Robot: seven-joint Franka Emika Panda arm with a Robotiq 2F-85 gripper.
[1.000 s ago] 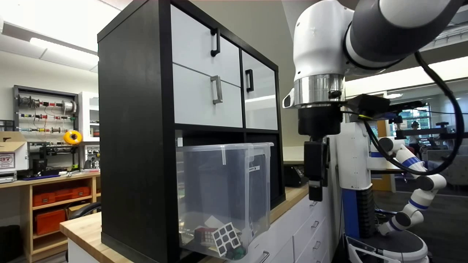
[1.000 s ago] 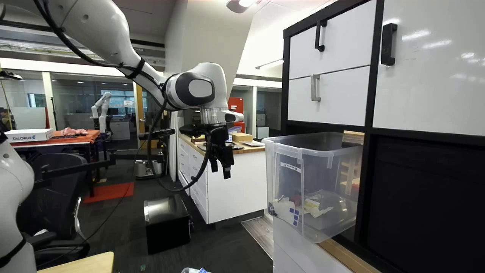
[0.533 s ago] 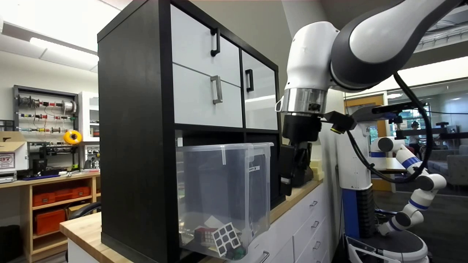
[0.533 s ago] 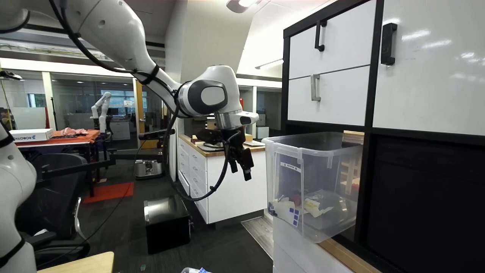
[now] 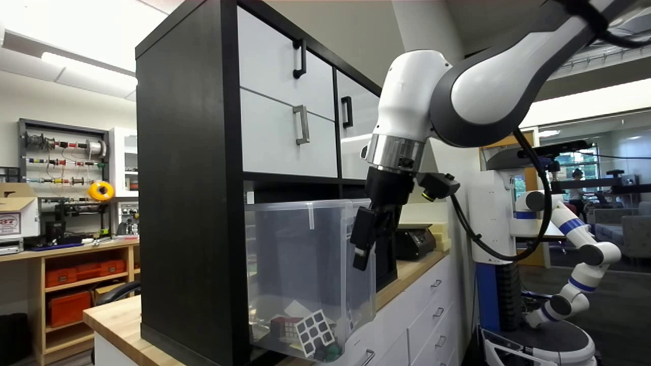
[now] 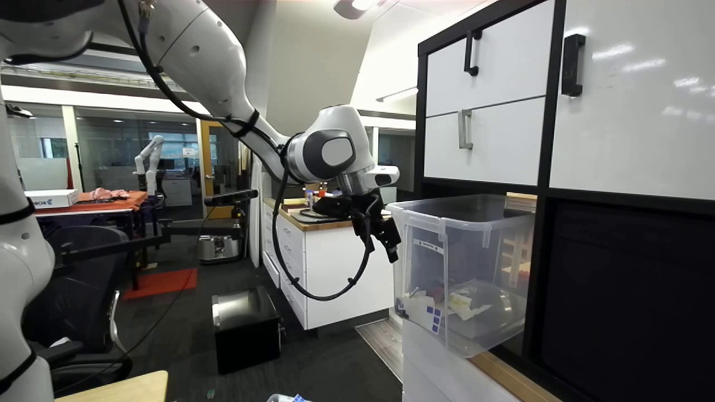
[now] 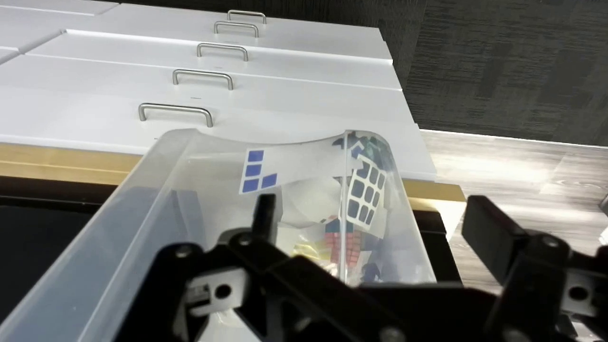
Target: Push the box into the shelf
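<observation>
The box, a clear plastic bin (image 5: 295, 254) (image 6: 475, 257), sits partly inside the lower compartment of the black shelf (image 5: 183, 178) (image 6: 491, 61). Its front end sticks out past the shelf's front. Checkered stickers and a red cube lie in it. My gripper (image 5: 359, 259) (image 6: 385, 255) is tilted, with its fingertips at the box's front wall, below the rim. I cannot tell whether they touch it. In the wrist view the gripper (image 7: 373, 211) is open with nothing held between its fingers, and the box (image 7: 209, 166) shows beyond them.
A wooden counter (image 5: 414, 269) with white drawers (image 5: 432, 295) lies under the shelf. A black device (image 5: 414, 241) stands on it farther along. A white cabinet (image 6: 349, 273) stands behind the gripper, and a black case (image 6: 246, 329) is on the floor.
My gripper has moved toward the box and tilted, its fingertips now at the box's front wall. The box and the shelf have not visibly moved.
</observation>
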